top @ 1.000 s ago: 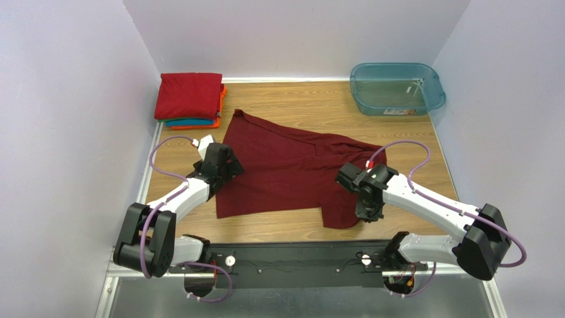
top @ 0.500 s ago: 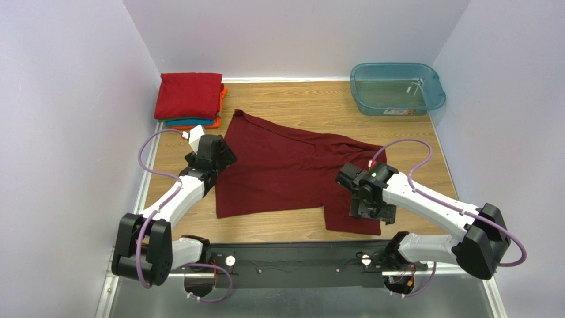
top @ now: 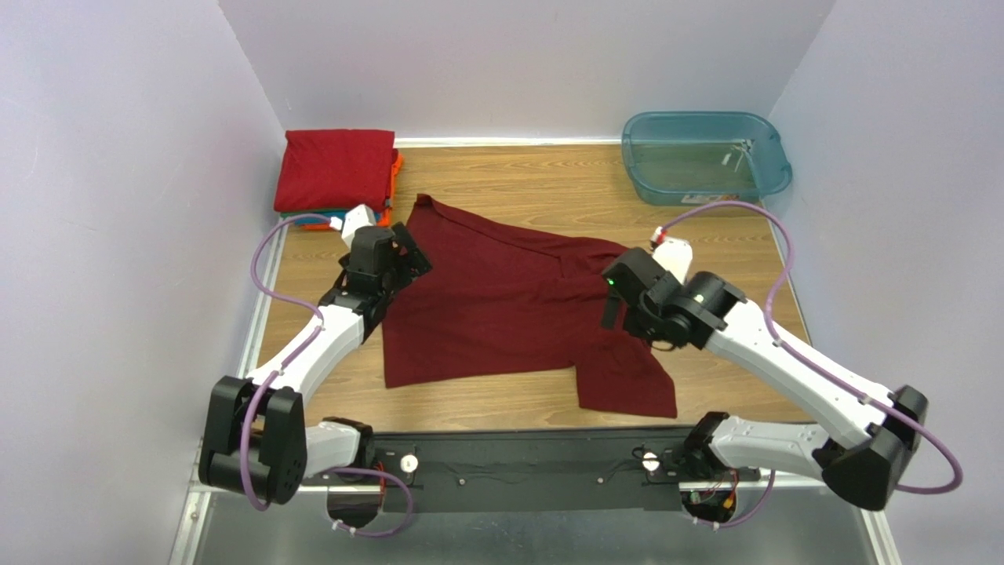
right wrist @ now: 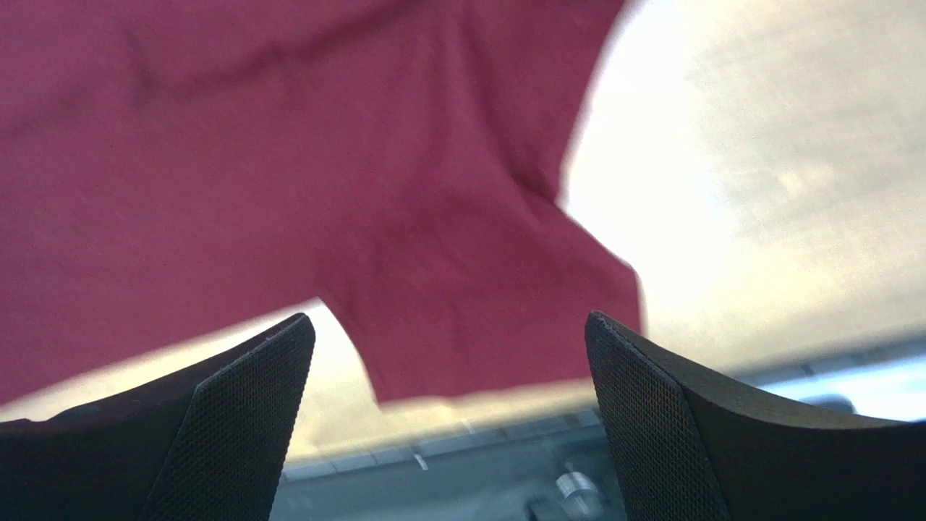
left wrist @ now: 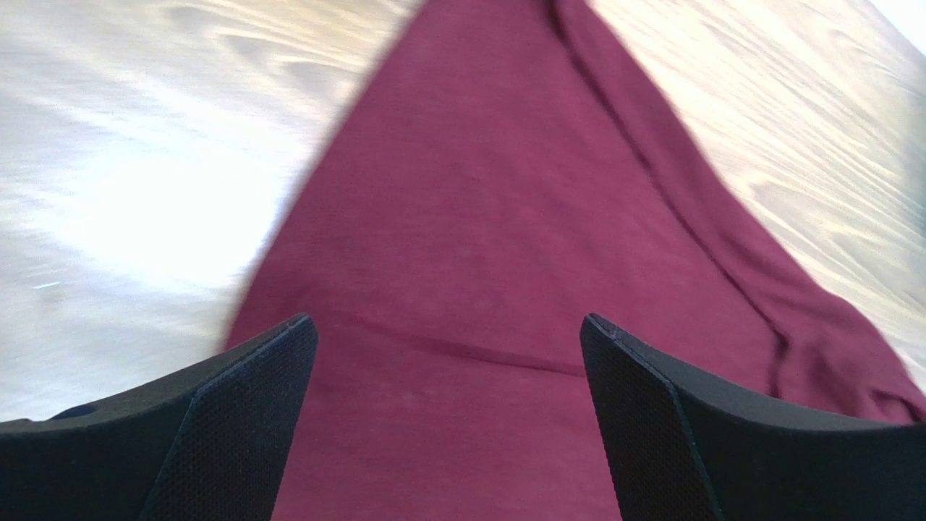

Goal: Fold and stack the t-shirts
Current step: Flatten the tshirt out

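A dark maroon t-shirt [top: 507, 308] lies spread out on the wooden table, one sleeve [top: 625, 379] pointing toward the near edge. Folded t-shirts [top: 336, 171] are stacked at the back left, bright red on top with orange and teal edges below. My left gripper [top: 398, 257] hovers open over the maroon shirt's left edge; in the left wrist view the gripper [left wrist: 446, 369] has only maroon cloth [left wrist: 489, 217] beneath it. My right gripper [top: 619, 306] is open above the shirt's right side; in the right wrist view the gripper [right wrist: 451, 369] holds nothing and the sleeve [right wrist: 478, 293] lies flat below.
A translucent teal tub [top: 705, 157] stands at the back right corner. White walls close in the table on three sides. The black arm-base rail [top: 530, 469] runs along the near edge.
The right gripper opened, let go of the maroon shirt's near sleeve, which now lies flat, and rose away from the near edge. The left gripper slid farther back along the shirt's left edge.
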Robot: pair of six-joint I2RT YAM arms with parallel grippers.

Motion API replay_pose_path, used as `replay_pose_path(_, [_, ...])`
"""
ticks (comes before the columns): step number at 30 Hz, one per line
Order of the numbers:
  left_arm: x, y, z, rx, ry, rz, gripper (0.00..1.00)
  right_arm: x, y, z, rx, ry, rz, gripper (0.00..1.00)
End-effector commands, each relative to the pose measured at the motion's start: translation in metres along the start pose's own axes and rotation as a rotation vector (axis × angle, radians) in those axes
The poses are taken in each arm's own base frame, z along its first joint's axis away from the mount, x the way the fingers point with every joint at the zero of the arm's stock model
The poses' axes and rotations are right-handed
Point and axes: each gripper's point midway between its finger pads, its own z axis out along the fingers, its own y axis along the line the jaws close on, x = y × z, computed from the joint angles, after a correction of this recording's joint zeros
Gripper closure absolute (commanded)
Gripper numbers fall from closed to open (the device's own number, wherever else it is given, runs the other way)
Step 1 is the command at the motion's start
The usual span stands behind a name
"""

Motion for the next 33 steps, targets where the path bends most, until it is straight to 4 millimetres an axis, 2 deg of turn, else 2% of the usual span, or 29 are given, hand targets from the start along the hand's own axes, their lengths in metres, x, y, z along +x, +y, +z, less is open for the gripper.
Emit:
replay_pose_path(1, [0.014,-0.032,0.004,0.133,0.054,-0.002,0.02,-0.05,0.029,0.03,-0.019,-0.173,0.034,0.0])
replay_pose_path(3, [0.027,-0.04,0.006,0.16,0.086,0.022,0.02,-0.055,0.026,0.052,0.03,-0.154,0.017,0.0])
replay_pose_path(4, [0.033,-0.039,0.007,0.155,0.102,0.028,0.02,-0.057,0.026,0.061,0.018,-0.134,0.018,0.0])
replay_pose_path(5, [0.044,-0.032,0.012,0.134,0.13,0.033,0.02,-0.066,0.019,0.079,0.01,-0.127,0.078,0.0])
replay_pose_path(6, [0.05,-0.028,0.014,0.121,0.144,0.026,0.02,-0.059,0.027,0.088,-0.06,-0.066,0.095,0.0])
replay_pose_path(7, [0.059,-0.022,0.018,0.102,0.168,0.031,0.02,-0.062,0.021,0.106,-0.072,-0.064,0.115,0.0])
replay_pose_path(10, [0.073,-0.011,0.024,0.07,0.2,0.04,0.02,-0.054,0.027,0.127,-0.118,-0.026,0.104,0.0])
replay_pose_path(14, [0.086,-0.001,0.028,0.045,0.231,0.046,0.02,-0.039,0.004,0.157,-0.049,0.029,0.15,0.0])
replay_pose_path(16, [0.09,0.002,0.029,0.036,0.239,0.048,0.02,-0.022,0.002,0.169,-0.076,0.089,0.177,0.0])
replay_pose_path(17, [0.092,0.005,0.029,0.026,0.242,0.05,0.02,-0.022,0.0,0.177,-0.085,0.091,0.208,0.0])
replay_pose_path(22, [0.096,0.013,0.026,0.005,0.242,0.038,0.02,0.0,-0.003,0.192,-0.103,0.142,0.23,0.0])
replay_pose_path(26, [0.099,0.016,0.02,0.002,0.25,0.027,0.02,0.018,-0.022,0.197,-0.064,0.163,0.26,0.0])
replay_pose_path(28, [0.101,0.017,0.018,0.001,0.258,0.02,0.02,0.018,-0.029,0.192,-0.061,0.151,0.278,0.0])
replay_pose_path(33, [0.104,0.024,0.011,-0.021,0.265,0.003,0.02,0.015,-0.062,0.19,0.008,0.116,0.317,0.0])
